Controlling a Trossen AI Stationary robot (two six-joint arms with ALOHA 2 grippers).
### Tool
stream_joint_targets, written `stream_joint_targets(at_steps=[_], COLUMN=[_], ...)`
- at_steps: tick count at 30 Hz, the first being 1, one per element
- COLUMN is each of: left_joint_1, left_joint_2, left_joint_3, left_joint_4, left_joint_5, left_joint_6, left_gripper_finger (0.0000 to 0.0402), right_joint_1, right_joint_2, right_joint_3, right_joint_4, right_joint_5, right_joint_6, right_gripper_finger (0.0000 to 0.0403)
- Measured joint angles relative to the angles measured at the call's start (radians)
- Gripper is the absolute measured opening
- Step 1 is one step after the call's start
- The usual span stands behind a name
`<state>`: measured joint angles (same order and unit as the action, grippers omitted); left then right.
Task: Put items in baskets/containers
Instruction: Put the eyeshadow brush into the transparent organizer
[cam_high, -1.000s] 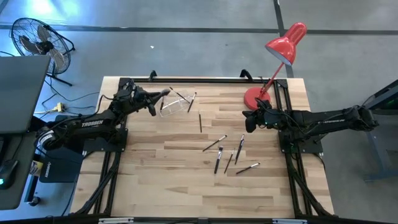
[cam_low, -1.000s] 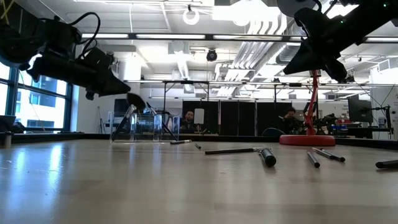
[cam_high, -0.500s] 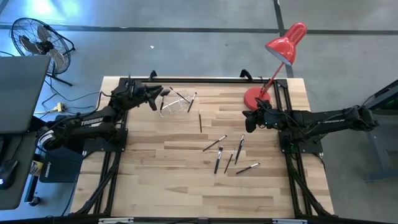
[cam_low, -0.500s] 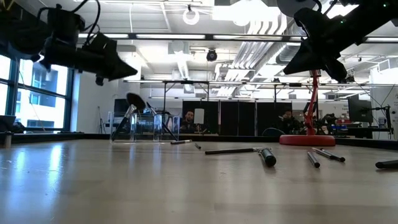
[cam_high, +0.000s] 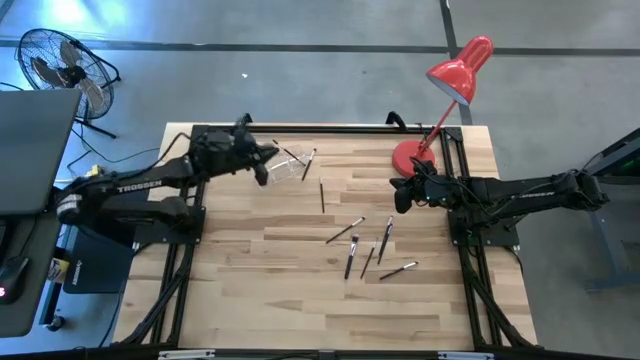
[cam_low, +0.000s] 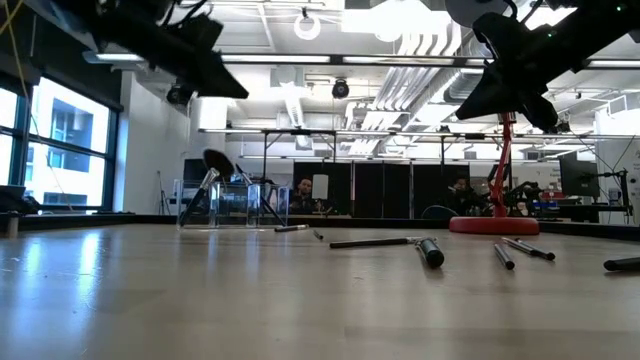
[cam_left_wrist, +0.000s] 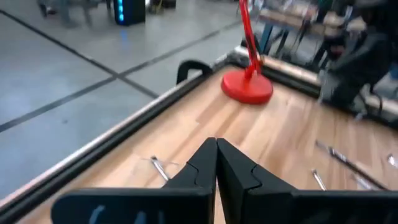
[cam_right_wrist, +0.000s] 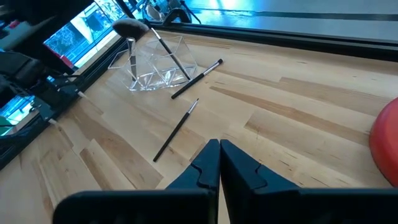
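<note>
Both jaws are closed and hold nothing. At ten o'clock the left gripper (cam_high: 268, 154) hangs just beside the clear holder (cam_high: 283, 167), which has a fan brush (cam_low: 212, 165) in it. Loose brushes (cam_high: 352, 256) lie mid-table. At two o'clock the right gripper (cam_high: 399, 196) hovers near the red lamp (cam_high: 412, 155).

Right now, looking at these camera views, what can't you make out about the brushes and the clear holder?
- High view: how many brushes stand in the clear holder; the left gripper overlaps it.
- High view: the tips of the loose brushes, too small.
- Low view: where the holder's walls end, being see-through against the room behind.
- Left wrist view: the holder is not visible; its shut fingers cover the foreground.
</note>
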<state>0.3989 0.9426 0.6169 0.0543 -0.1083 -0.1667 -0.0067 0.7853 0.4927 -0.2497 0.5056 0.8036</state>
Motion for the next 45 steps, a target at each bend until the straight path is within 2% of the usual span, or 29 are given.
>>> stream_joint_targets(at_steps=[4, 9, 18, 22, 25, 29, 37, 40, 45], left_joint_1=[-0.160, -0.309, -0.496, -0.532, -0.532, -0.530, -0.530, -0.530, -0.509], left_joint_2=[0.051, 0.133, 0.322, 0.385, 0.431, 0.460, 0.517, 0.516, 0.516], left_joint_3=[0.071, 0.131, 0.300, 0.369, 0.395, 0.402, 0.400, 0.400, 0.400], left_joint_4=[-0.064, -0.096, -0.264, -0.314, -0.313, -0.295, -0.282, -0.278, -0.281], left_joint_5=[-0.170, -0.338, -0.477, -0.467, -0.407, -0.324, -0.328, -0.320, -0.294], left_joint_6=[-0.073, -0.179, -0.313, -0.321, -0.321, -0.320, -0.355, -0.371, -0.394], left_gripper_finger=[0.0001, 0.0000, 0.0000, 0.0000, 0.0000, 0.0000, 0.0004, 0.0028, 0.0099], right_joint_1=[0.000, 0.000, 0.000, 0.000, 0.000, 0.000, 0.000, 0.000, 0.000], right_joint_2=[0.000, 0.000, 0.000, 0.000, 0.000, 0.000, 0.000, 0.000, 0.000], right_joint_3=[0.000, 0.000, 0.000, 0.000, 0.000, 0.000, 0.000, 0.000, 0.000], right_joint_4=[0.000, 0.000, 0.001, 0.006, 0.009, 0.022, 0.029, 0.030, 0.030], right_joint_5=[-0.010, -0.013, -0.014, -0.025, -0.023, -0.074, -0.096, -0.096, -0.086], right_joint_6=[0.000, 0.000, 0.000, 0.000, 0.000, -0.002, 0.001, 0.007, 0.007], right_gripper_finger=[0.0004, 0.0004, 0.0005, 0.0005, 0.0005, 0.0003, 0.0003, 0.0003, 0.0003])
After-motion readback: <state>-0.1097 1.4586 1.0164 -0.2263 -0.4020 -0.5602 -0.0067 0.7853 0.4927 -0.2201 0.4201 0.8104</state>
